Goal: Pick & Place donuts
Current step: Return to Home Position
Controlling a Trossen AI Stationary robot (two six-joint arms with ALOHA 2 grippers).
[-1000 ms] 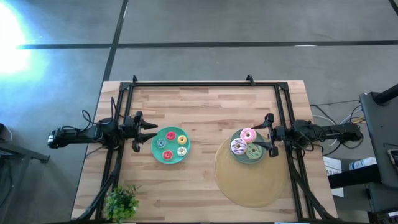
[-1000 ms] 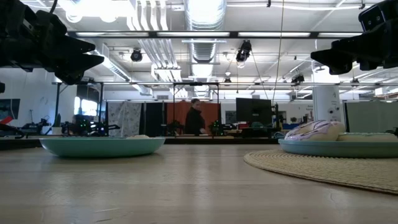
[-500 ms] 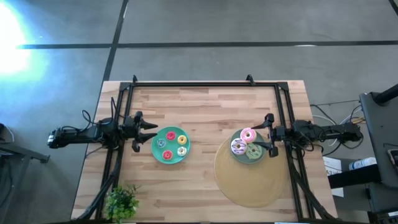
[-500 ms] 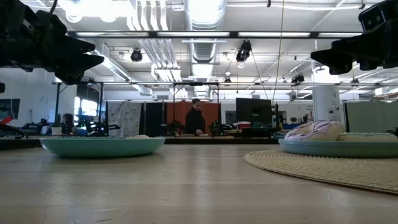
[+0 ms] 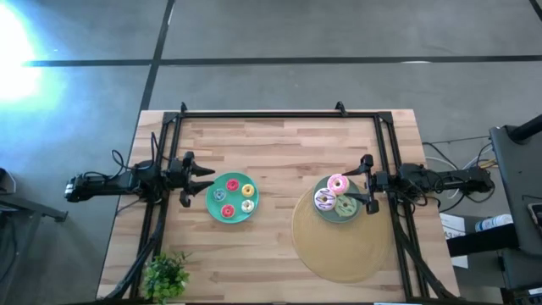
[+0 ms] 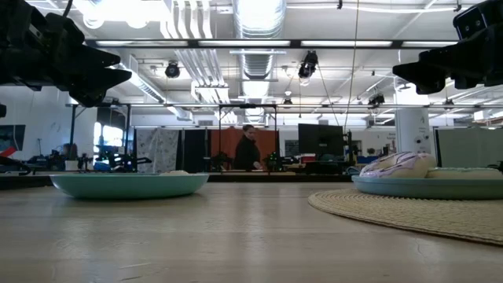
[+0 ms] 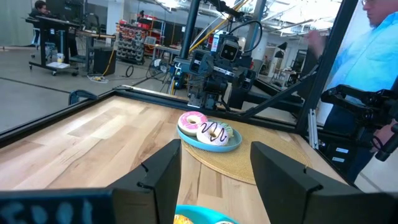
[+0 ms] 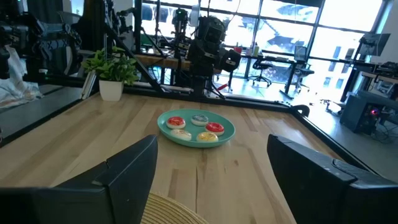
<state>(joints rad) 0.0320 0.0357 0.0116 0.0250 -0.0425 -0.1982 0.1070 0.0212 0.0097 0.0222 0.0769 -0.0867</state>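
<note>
Both empty and partly open, the left gripper (image 5: 209, 180) is sitting beside the small donuts (image 5: 232, 185), the right gripper (image 5: 356, 185) beside the large donuts (image 5: 337, 184).

My wooden table (image 5: 279, 144) carries a teal plate (image 5: 210, 206) just ahead of my left gripper (image 5: 210, 180), a woven mat (image 5: 339, 250) under my right gripper (image 5: 353, 188), and a plant (image 5: 165, 275).

Pale wood-plank table (image 5: 279, 144), coarse woven mat (image 5: 339, 254) (straw-like), smooth teal plate (image 5: 210, 202), glossy pink donut (image 5: 337, 184).
</note>
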